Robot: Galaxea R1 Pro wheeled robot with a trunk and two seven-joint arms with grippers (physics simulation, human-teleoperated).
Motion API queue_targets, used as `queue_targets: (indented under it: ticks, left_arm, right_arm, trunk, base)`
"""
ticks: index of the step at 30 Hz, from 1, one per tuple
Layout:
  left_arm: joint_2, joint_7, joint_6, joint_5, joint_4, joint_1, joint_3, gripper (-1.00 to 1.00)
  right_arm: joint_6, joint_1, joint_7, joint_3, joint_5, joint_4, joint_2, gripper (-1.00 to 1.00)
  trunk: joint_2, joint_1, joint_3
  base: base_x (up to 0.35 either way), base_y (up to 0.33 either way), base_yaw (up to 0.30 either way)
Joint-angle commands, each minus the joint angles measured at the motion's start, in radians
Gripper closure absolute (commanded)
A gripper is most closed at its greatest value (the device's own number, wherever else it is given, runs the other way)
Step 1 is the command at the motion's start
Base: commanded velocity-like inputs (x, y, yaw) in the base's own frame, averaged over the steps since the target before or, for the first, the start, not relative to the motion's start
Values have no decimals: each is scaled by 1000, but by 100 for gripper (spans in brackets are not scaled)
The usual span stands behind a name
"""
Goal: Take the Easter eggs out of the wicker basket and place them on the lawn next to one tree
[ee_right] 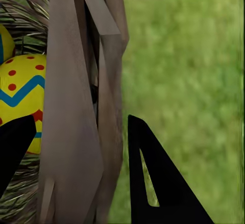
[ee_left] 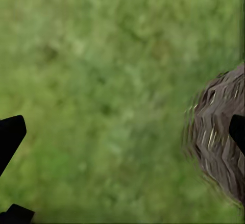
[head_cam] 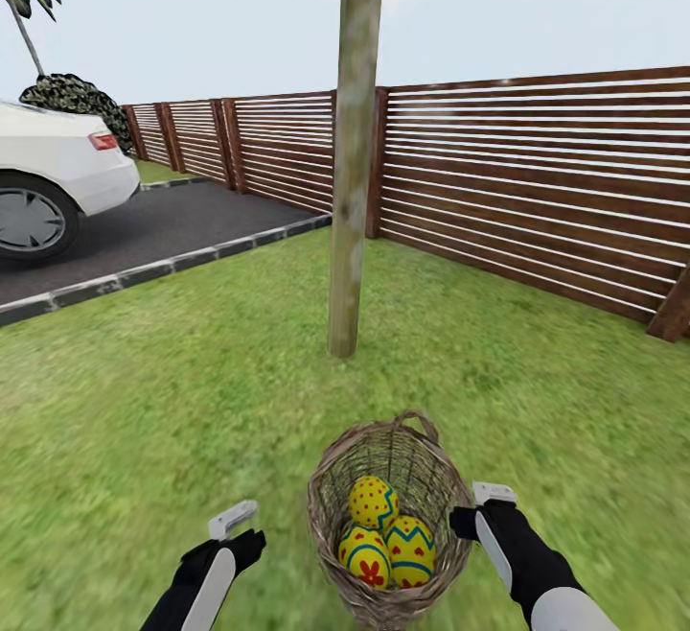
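Note:
The wicker basket (head_cam: 424, 478) hangs tilted low in the head view, just above the lawn (head_cam: 172, 372). Three Easter eggs lie inside it: one at the back (head_cam: 373, 502), one front left (head_cam: 364, 555), one front right (head_cam: 410, 550). My right gripper (head_cam: 492, 495) is shut on the basket's right rim (ee_right: 76, 106), one finger inside beside an egg (ee_right: 23, 91) and one outside. My left gripper (head_cam: 233, 519) is open over grass left of the basket (ee_left: 217, 127), holding nothing. The tree (head_cam: 353, 180) stands straight ahead, its trunk base a short way beyond the basket.
A dark wooden slat fence (head_cam: 527, 180) runs behind the tree and along the right. A white car (head_cam: 48, 180) sits on the grey driveway (head_cam: 163, 223) at the left, edged by a stone kerb (head_cam: 144, 273). Open grass lies on both sides of the trunk.

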Motion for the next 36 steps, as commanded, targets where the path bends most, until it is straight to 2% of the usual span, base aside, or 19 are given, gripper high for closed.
queue_targets:
  ticks: [1,6,9,13,15,36]
  left_arm:
    - [-2,9,2,10,-1,0,-1,-100]
    - [-4,9,2,9,-1,0,-1,-100]
    - [-4,9,2,9,-1,0,-1,-100]
    - [-4,9,2,8,-1,0,0,-100]
    - [-4,9,2,7,-1,0,0,-100]
    - [-4,9,2,9,-1,0,-1,-100]
  right_arm:
    - [-2,0,-3,-10,-18,-1,-2,100]
    - [-35,0,-8,-32,-17,-1,-11,100]
    - [-47,0,-24,-68,-18,-1,-24,100]
    - [-49,0,-28,-76,-20,-2,-60,100]
    - [-49,0,-28,-77,-21,-2,-69,100]
    - [-49,-1,-28,-77,-21,-2,-71,100]
  trunk:
    - [0,0,-1]
    - [0,0,-1]
    - [0,0,-1]
    - [0,0,-1]
    - [0,0,-1]
    - [0,0,-1]
  base:
    - [332,0,0]
    - [332,0,0]
    - [332,0,0]
    - [332,-69,0]
    - [326,-152,0]
    - [326,-54,0]
